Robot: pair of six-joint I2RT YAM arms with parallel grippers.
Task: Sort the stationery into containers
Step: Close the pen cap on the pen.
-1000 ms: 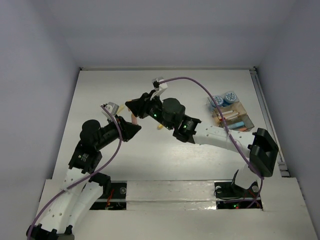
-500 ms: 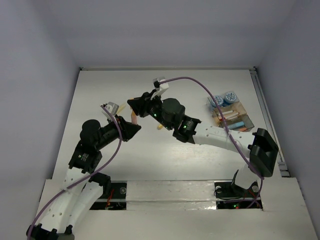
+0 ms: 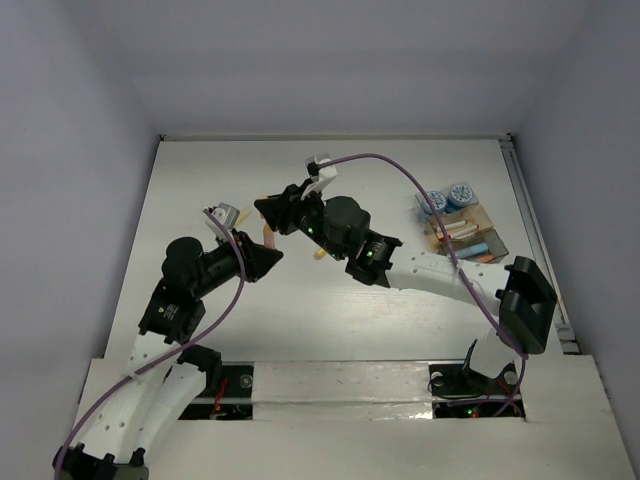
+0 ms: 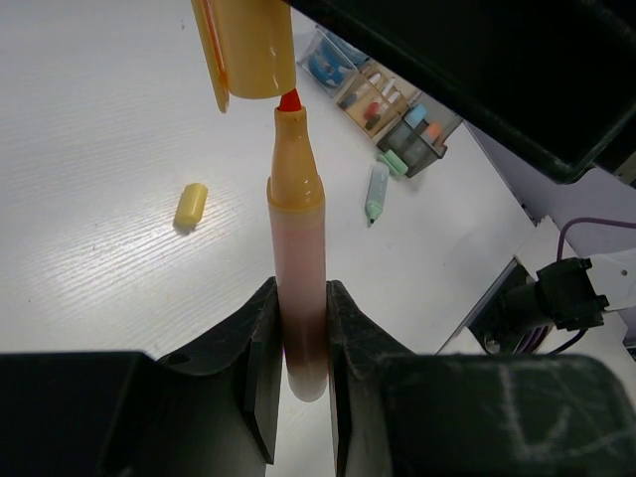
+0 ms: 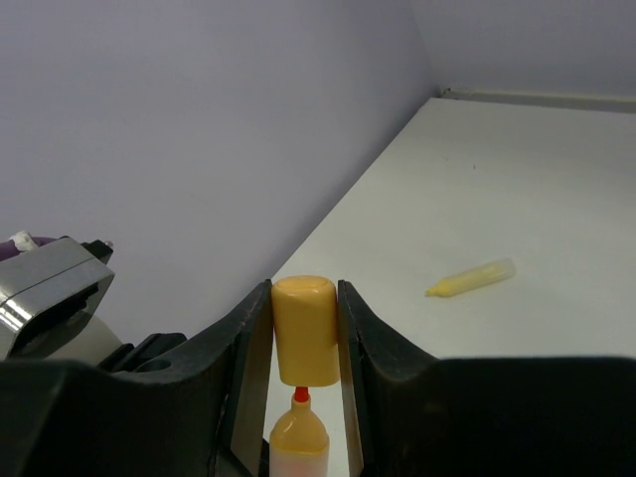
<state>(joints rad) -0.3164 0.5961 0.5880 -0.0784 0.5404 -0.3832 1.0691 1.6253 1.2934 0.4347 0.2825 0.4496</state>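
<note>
My left gripper is shut on the barrel of an orange pen, which points away with its red tip bare. My right gripper is shut on the pen's orange-yellow cap, held just off the tip, with the barrel below it. In the top view the two grippers, left and right, meet over the table's middle. The trays lie at the far right with several pens inside, with two blue-and-white pots behind them.
A short yellow stub and a light-green pen lie loose on the white table. A yellow pen lies beyond the right gripper. The trays show far off in the left wrist view. Walls enclose the table.
The right gripper with the cap has edged slightly to the right. Nothing else has visibly moved.
</note>
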